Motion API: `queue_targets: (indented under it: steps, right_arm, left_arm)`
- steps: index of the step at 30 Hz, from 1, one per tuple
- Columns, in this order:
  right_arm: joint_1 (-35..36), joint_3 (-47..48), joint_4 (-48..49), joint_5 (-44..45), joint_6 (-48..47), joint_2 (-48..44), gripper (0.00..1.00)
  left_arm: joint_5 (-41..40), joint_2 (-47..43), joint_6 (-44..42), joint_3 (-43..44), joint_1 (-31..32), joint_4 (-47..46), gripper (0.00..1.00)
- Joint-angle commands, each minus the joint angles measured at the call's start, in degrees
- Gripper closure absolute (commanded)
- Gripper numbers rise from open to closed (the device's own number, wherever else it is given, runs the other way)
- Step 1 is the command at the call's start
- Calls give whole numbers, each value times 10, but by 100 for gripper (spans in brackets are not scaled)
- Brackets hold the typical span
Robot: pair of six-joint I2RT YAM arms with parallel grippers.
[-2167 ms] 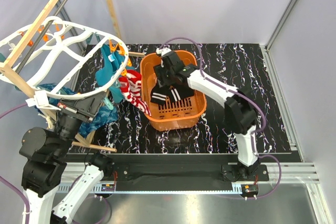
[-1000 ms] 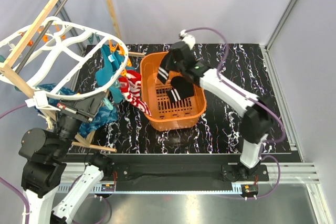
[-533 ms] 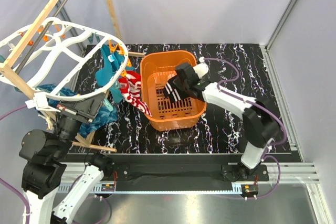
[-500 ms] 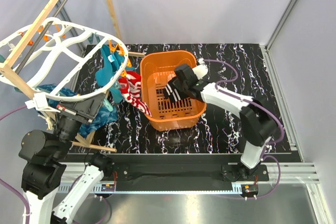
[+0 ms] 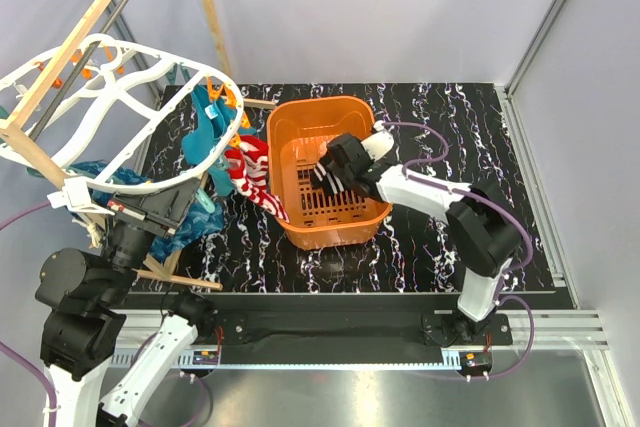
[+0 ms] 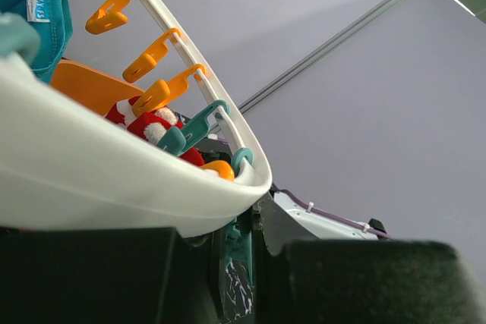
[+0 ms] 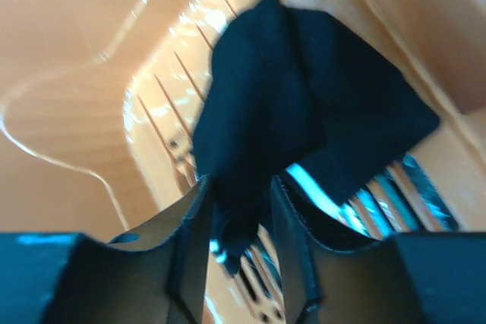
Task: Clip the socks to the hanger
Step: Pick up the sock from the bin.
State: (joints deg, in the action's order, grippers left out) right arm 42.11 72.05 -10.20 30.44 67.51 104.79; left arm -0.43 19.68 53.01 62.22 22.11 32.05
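A black sock with white stripes (image 5: 330,173) lies under my open right gripper (image 5: 334,163) low inside the orange basket (image 5: 310,104). In the right wrist view the jaws are open above the sock (image 7: 304,111) at my right gripper (image 7: 239,218), over the basket's slatted floor (image 7: 91,73). A red-and-white striped sock (image 5: 250,172) hangs at the basket's left side. The white oval hanger (image 5: 140,187) with orange pegs (image 6: 152,55) is tilted up at the left. My left gripper (image 5: 165,205) is shut on its near rim (image 6: 114,180), seen in the left wrist view at my left gripper (image 6: 235,263).
A wooden pole frame (image 5: 80,42) crosses above the hanger. Teal-blue cloths (image 5: 205,132) hang from the hanger's right end, and more blue cloth (image 5: 190,222) lies under the left gripper. The black marbled table (image 5: 450,127) extends to the right of the basket.
My right gripper moved toward the basket's back, then came down over the black sock in the basket's middle. The left arm and hanger have not moved.
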Motion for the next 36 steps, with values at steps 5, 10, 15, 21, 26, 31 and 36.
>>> queue_targets:
  steps: [5, 10, 15, 21, 26, 31, 36]
  right_arm:
    - [10, -23, -44, -81, -229, -110, 42]
    - [10, 41, -102, -195, -490, -126, 31]
    - [9, 221, -262, -292, -722, -25, 27]
    - [-10, 468, -459, -303, -820, 141, 29]
    - [-18, 567, -527, -290, -823, 233, 24]
    - [-31, 556, -497, -283, -806, 254, 23]
    - [-32, 541, -487, -274, -812, 266, 24]
  left_arm:
    - [22, 7, -13, 1, 5, -1, 100]
    - [20, 5, -18, 6, 5, 5, 100]
    - [26, 6, -10, -2, 5, -1, 100]
    - [31, 3, -10, 2, 5, 6, 100]
    - [17, 2, -17, 17, 5, 21, 100]
    - [22, -3, -11, 10, 5, 20, 100]
    - [21, -3, -9, 9, 5, 21, 100]
